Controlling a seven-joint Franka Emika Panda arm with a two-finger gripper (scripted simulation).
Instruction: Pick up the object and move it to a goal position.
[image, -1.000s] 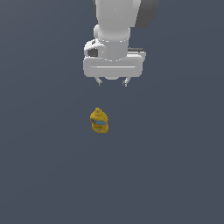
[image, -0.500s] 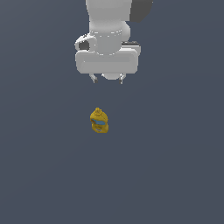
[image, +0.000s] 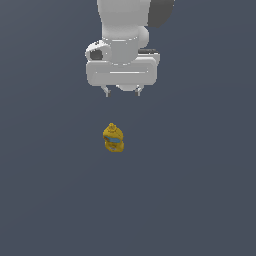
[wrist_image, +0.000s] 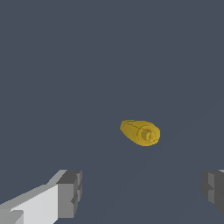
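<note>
A small lumpy yellow object with a blue band across its middle and a knobbed top is seen resting on the plain dark grey-blue surface, near the middle of the exterior view. Above it in that view, well apart from it, the white Panda gripper is held with its short grey fingers spread wide. Nothing is gripped between them. In the wrist view the object is shown from above.
</note>
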